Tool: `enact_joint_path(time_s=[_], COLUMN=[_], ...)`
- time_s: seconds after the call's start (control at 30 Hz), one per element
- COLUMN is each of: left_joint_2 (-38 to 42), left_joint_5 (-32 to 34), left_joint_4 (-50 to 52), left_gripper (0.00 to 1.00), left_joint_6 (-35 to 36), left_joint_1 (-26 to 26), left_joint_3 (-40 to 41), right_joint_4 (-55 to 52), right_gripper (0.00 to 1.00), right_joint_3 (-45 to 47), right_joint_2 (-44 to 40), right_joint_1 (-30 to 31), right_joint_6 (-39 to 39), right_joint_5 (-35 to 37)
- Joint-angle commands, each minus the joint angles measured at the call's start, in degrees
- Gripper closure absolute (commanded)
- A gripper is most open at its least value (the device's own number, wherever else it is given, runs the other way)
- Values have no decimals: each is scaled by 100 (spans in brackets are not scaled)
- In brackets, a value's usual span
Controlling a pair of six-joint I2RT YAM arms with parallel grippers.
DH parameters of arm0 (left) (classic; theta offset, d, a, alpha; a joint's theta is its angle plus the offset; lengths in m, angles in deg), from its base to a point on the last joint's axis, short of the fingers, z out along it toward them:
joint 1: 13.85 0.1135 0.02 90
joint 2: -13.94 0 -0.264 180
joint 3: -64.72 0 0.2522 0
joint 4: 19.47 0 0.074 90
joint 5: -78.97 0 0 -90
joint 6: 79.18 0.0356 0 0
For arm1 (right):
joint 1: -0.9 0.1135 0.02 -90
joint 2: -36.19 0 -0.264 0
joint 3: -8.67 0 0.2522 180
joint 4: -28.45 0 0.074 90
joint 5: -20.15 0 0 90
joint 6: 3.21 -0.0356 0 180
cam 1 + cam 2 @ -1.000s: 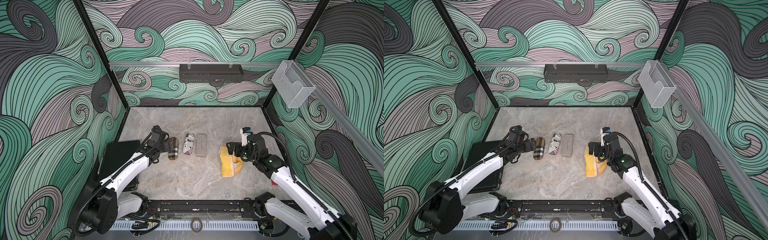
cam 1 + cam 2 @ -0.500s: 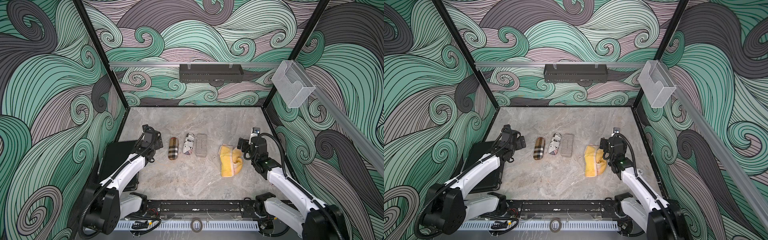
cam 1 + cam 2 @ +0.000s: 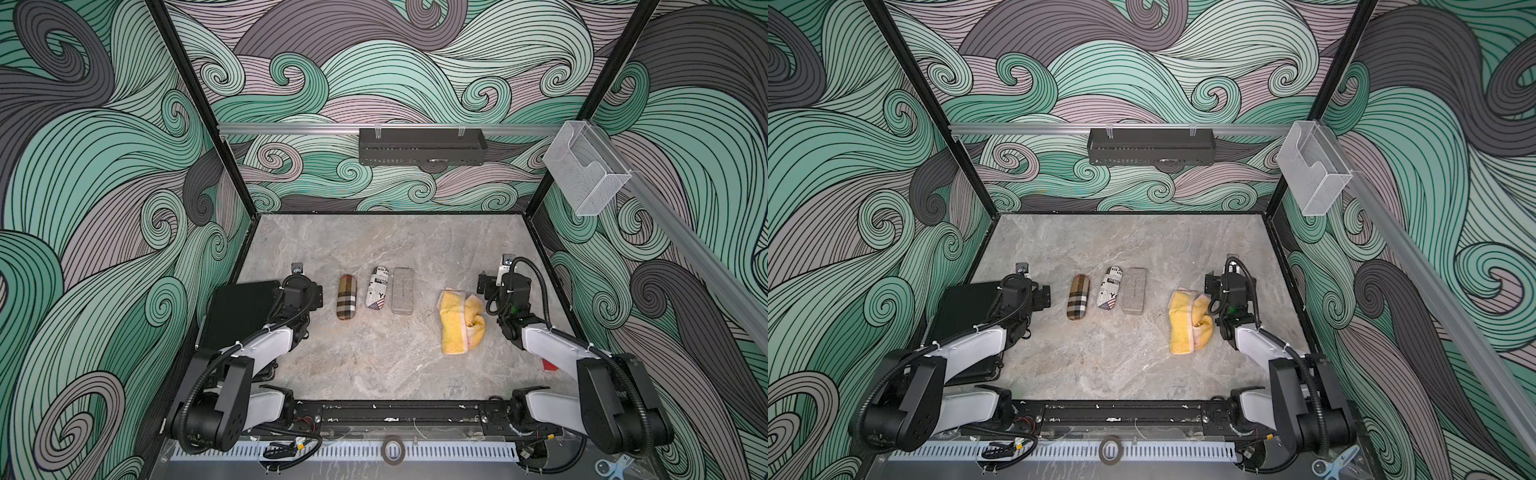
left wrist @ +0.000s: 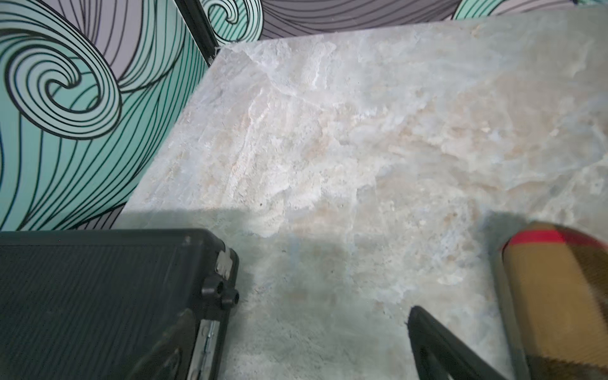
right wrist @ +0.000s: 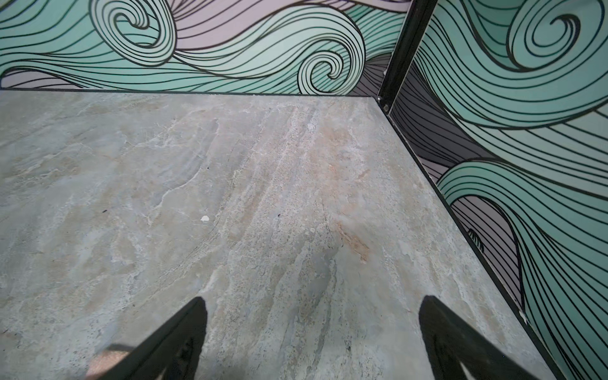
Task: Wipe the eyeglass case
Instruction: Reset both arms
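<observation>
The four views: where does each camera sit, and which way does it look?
Top views: high over the robot's base, looking down at the table; both arms show.
Left wrist: on the left arm, facing the far-left corner; left hand shows.
Right wrist: on the right arm, facing the far-right corner; right hand shows.
Shared: plaid case, in both top views and left wrist.

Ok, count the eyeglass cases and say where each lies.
3, in a row: plaid case beside the left hand, newsprint case in the middle, grey case nearest the cloth. None looks hidden.
</observation>
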Motion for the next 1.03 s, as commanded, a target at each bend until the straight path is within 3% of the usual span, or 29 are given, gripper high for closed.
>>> enact_joint_path(time_s=[0.0,0.13,0.2,0.27,0.33,0.4,0.5,0.67,0.8,1.0], left_joint_2=[-185,-687,-1036,-1348,-1306,-1297,-1304,-1285,-1292,-1276], left_joint_5=[-396,-862,-1385,-1506,-1710,-1778,-1774,-1815,-2417,-2423], left_joint_4=[-1362,-1862,-1716,-1635,-1459,-1322,-1395,-1371,-1424,-1406], left_gripper=[1,1,1,1,1,1,1,1,1,1], left_joint_6=[394,216,32,72,-46,-69,-60,-54,24,27], left_joint_1=[219,679,984,1046,1166,1199,1202,1202,1352,1350], left_joint_3=[-103,-104,-308,-527,-595,-650,-620,-623,-593,-601], right_joint_4=[942,1896,2436,2926,1523,2038,1478,1544,1387,1465], right_gripper=[0,0,0,0,0,0,0,0,0,0], right_joint_3=[223,554,636,549,94,190,42,21,-57,-18], right_joint_2=[168,670,1142,1607,1318,1502,1345,1398,1418,1403], right_joint_1=[-229,-597,-712,-759,-796,-779,-770,-656,-650,-647], right_joint_6=[81,-73,-98,-117,-200,-183,-157,-43,-49,-42], right_joint_5=[-344,-1134,-1468,-1538,-1442,-1381,-1404,-1332,-1323,-1319])
